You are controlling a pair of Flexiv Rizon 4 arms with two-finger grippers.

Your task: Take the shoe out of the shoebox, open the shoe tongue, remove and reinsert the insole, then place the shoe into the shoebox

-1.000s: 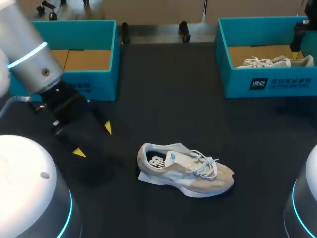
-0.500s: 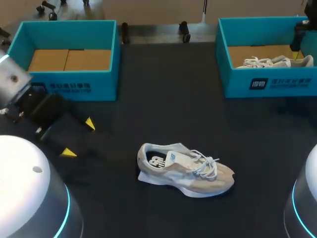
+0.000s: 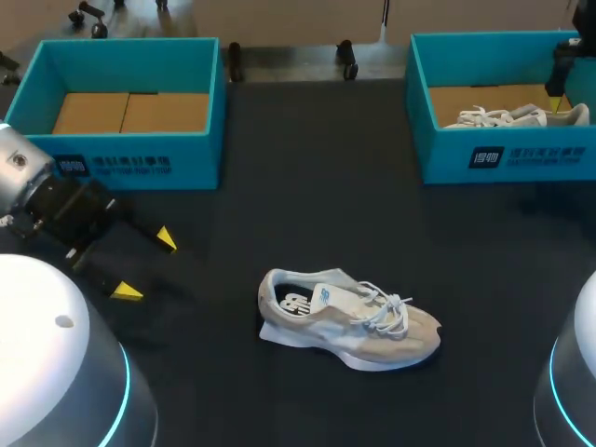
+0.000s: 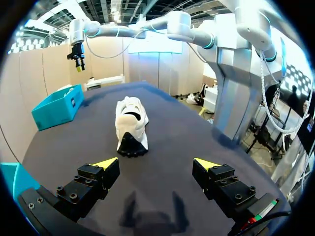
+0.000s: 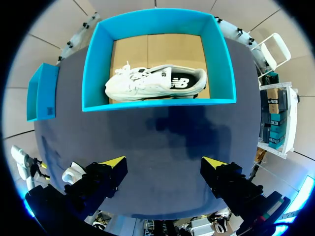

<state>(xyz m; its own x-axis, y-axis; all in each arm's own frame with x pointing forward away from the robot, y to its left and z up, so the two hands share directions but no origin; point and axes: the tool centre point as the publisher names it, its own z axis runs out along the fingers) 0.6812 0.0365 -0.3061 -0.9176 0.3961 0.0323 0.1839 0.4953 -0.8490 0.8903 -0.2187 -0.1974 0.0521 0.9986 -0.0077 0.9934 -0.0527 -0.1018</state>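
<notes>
A beige sneaker (image 3: pixel 349 321) with white laces stands on its sole mid-table, toe to the right, its printed insole showing in the opening. My left gripper (image 3: pixel 146 265) hangs open and empty well to the shoe's left. In the left wrist view the sneaker (image 4: pixel 132 123) lies ahead of the open left gripper (image 4: pixel 156 163), heel towards it. My right gripper (image 3: pixel 557 98) hovers over the right teal shoebox (image 3: pixel 507 154), which holds a second white shoe (image 3: pixel 503 116). The right wrist view looks straight down on that shoe (image 5: pixel 157 83) in its box (image 5: pixel 157 22), beyond the open, empty right gripper (image 5: pixel 163 163).
A second teal shoebox (image 3: pixel 140 163) with a bare cardboard floor stands at the back left. Dark tabletop (image 3: pixel 317 186) lies between the two boxes and around the sneaker. The two arm bases fill the near corners.
My left arm has pulled back to the left and slightly nearer, away from the sneaker, still open. The sneaker and the right arm have not moved.
</notes>
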